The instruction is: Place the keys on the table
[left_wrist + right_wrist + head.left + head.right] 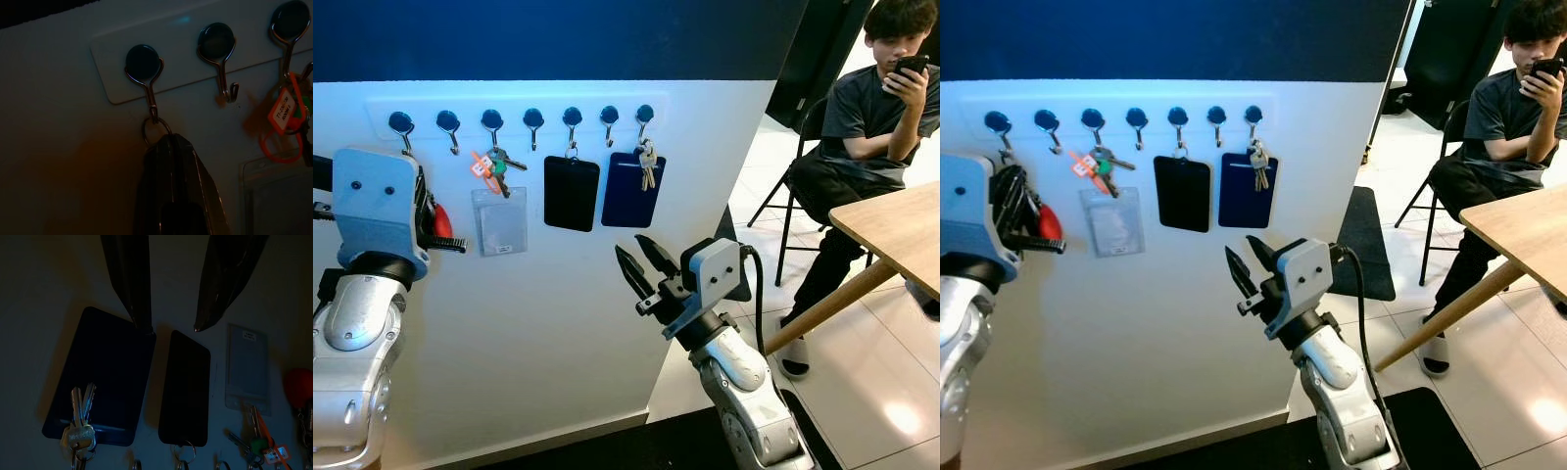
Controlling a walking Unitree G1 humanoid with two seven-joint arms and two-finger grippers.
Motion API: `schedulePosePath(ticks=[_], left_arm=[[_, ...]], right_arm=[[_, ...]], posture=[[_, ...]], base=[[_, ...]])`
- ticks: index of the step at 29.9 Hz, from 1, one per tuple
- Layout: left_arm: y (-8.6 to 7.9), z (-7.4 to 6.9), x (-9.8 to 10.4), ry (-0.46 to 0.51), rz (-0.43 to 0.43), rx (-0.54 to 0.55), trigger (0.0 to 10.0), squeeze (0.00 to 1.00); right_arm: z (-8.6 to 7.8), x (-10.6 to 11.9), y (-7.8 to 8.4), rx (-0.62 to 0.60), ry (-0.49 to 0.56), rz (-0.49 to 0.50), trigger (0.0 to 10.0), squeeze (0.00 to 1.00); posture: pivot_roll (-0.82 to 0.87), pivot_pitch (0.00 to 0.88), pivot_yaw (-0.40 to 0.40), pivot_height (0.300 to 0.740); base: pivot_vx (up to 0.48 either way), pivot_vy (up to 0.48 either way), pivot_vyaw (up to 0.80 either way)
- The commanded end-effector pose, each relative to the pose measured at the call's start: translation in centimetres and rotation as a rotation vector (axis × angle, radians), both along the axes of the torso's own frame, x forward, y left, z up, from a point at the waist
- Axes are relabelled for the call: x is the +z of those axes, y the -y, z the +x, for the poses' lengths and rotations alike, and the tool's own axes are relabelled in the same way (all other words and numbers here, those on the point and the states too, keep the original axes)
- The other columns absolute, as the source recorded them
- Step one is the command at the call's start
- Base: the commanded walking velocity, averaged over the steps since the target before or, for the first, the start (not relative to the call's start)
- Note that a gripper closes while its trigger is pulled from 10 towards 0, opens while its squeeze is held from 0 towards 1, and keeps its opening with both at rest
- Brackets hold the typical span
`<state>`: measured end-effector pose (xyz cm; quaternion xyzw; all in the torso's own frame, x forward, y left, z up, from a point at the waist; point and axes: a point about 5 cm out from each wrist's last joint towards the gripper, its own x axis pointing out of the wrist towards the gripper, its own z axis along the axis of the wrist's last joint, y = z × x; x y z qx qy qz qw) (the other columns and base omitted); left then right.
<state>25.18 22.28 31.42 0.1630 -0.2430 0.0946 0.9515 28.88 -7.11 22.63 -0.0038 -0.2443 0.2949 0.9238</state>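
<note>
The right gripper (639, 262) is holding its two black fingers spread wide with nothing between them, hovering below the dark blue card holder (626, 188) at the right end of the white hook rail (514, 110). The silver keys (647, 163) are hanging on the rightmost hook, over that holder's top right corner. The left gripper (173, 161) is pressing its fingers together just under the small metal ring (155, 128) on the leftmost hook; whether it grips anything, I cannot tell. The light wooden table (901, 230) is standing well apart to the right, beside a seated person (862, 127).
</note>
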Motion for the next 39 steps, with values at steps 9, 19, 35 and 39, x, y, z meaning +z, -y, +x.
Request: schedulePosePath(ticks=[9, 19, 35, 39], left_arm=[[-0.2, -0.6, 1.0, 0.092, 0.089, 0.125, 10.0, 0.0], [-0.1, -1.2, 1.7, 0.167, 0.283, 0.267, 10.0, 0.0], [-1.5, -2.4, 0.9, 0.171, 0.343, 0.469, 10.0, 0.0], [-2.0, -2.1, 0.2, 0.117, 0.368, 0.5, 10.0, 0.0]], right_arm=[[0.1, -0.3, -0.1, -0.005, -0.006, -0.012, 10.0, 0.0], [0.0, -0.4, -0.1, -0.007, -0.01, -0.009, 10.0, 0.0], [-0.1, -0.5, -0.2, -0.004, -0.017, -0.008, 10.0, 0.0], [-0.2, -0.6, -0.2, -0.007, -0.02, -0.008, 10.0, 0.0]], posture=[[0.2, 0.136, -0.044, 0.74], [0.2, 0.14, -0.039, 0.74], [0.2, 0.156, -0.036, 0.74], [0.2, 0.158, -0.033, 0.74]], base=[[0.0, 0.0, 0.0], [0.0, 0.0, 0.0], [0.0, 0.0, 0.0], [0.0, 0.0, 0.0]])
